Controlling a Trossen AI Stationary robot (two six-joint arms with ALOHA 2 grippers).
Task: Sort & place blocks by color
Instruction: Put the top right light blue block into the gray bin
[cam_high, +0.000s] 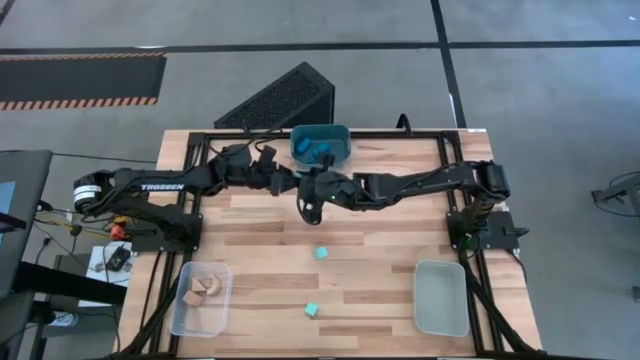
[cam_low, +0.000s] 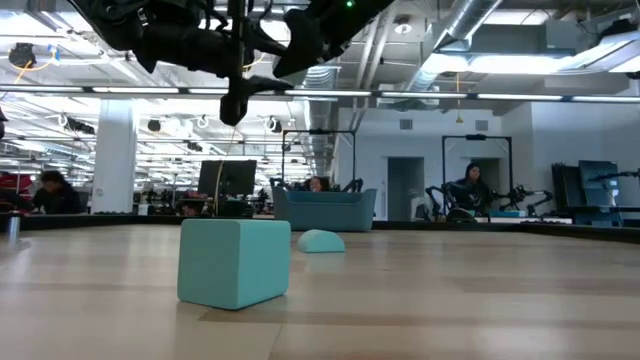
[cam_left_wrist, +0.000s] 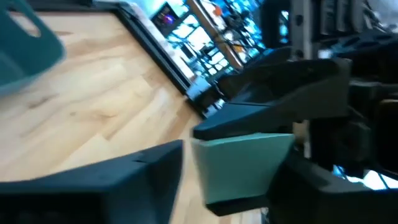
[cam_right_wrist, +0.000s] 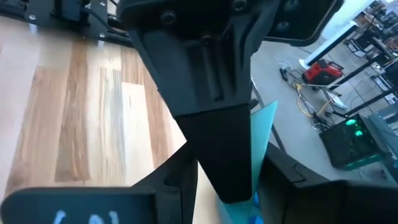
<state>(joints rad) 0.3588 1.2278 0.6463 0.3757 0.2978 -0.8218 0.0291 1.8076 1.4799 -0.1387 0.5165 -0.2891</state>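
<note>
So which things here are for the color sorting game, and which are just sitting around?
Job: teal block in the air, held by the right gripper, left gripper meeting it near the teal bin; two teal blocks on the table; tan blocks in the left clear bin; right grey-green bin.
Lying about: black slatted wedge behind the table; cables beside the left arm.

Bright even overhead light; left wrist view motion-blurred, soft shadows.

high view looks straight down on the bench (cam_high: 330, 230); low view looks level across it; both wrist views sit high over the planks.
</note>
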